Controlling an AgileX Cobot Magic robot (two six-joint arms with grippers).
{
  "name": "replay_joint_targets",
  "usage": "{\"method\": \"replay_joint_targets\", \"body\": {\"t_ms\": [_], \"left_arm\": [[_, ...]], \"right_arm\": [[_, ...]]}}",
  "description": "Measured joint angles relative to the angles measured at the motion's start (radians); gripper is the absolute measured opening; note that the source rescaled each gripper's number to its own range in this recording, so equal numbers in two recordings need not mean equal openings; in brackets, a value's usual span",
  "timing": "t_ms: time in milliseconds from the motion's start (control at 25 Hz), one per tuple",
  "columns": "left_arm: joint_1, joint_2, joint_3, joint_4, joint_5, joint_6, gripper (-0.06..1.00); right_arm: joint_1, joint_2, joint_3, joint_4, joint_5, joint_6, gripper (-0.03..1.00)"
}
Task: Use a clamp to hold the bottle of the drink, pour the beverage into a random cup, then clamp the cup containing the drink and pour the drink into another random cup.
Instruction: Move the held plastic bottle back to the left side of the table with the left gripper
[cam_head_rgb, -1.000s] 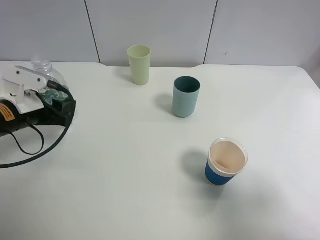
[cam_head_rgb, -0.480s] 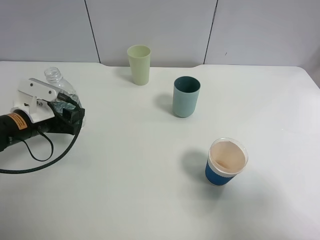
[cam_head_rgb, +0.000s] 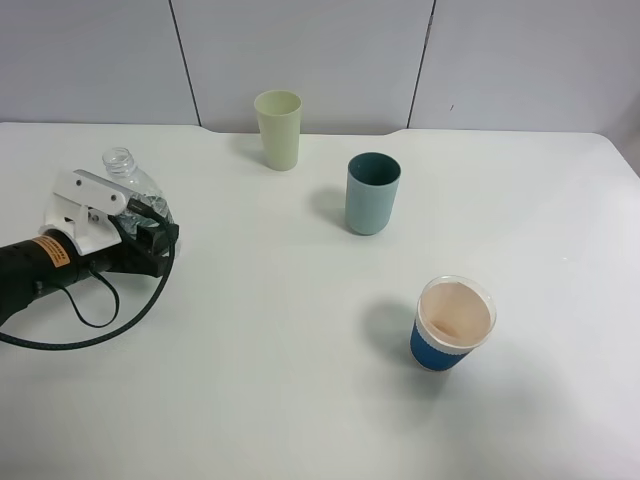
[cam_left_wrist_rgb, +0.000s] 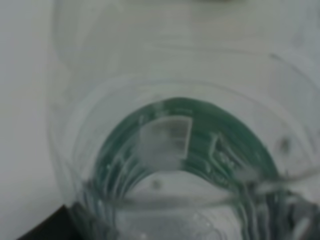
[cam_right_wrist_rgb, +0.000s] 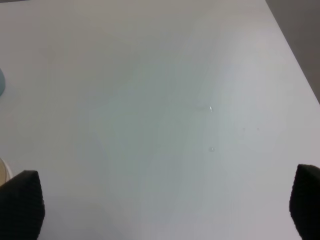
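Note:
My left gripper (cam_head_rgb: 148, 222) is shut on a clear plastic bottle (cam_head_rgb: 127, 178) with a green label and no cap, at the table's left side. In the left wrist view the bottle (cam_left_wrist_rgb: 175, 150) fills the frame, blurred and very close. A pale green cup (cam_head_rgb: 278, 129) stands at the back centre. A teal cup (cam_head_rgb: 372, 193) stands right of it, nearer me. A blue paper cup (cam_head_rgb: 451, 323) with a pale inside stands front right. My right gripper (cam_right_wrist_rgb: 165, 205) is open over bare table; only its two dark fingertips (cam_right_wrist_rgb: 20, 202) show. It is outside the exterior view.
The white table (cam_head_rgb: 300, 400) runs to a grey panelled wall at the back. A black cable (cam_head_rgb: 90, 320) loops from the left arm onto the table. In the right wrist view the table's right edge (cam_right_wrist_rgb: 295, 60) shows.
My left gripper has carried the bottle to the right and a little toward the front, further onto the table. The cups have not moved.

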Motion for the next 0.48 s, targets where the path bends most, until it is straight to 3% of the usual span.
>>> {"method": "replay_joint_targets", "body": {"t_ms": [480], "left_arm": [[0.000,0.013,-0.002,0.000,-0.021,0.016,0.07]], "right_arm": [[0.000,0.000,0.000,0.000,0.000,0.000,1.00]]}}
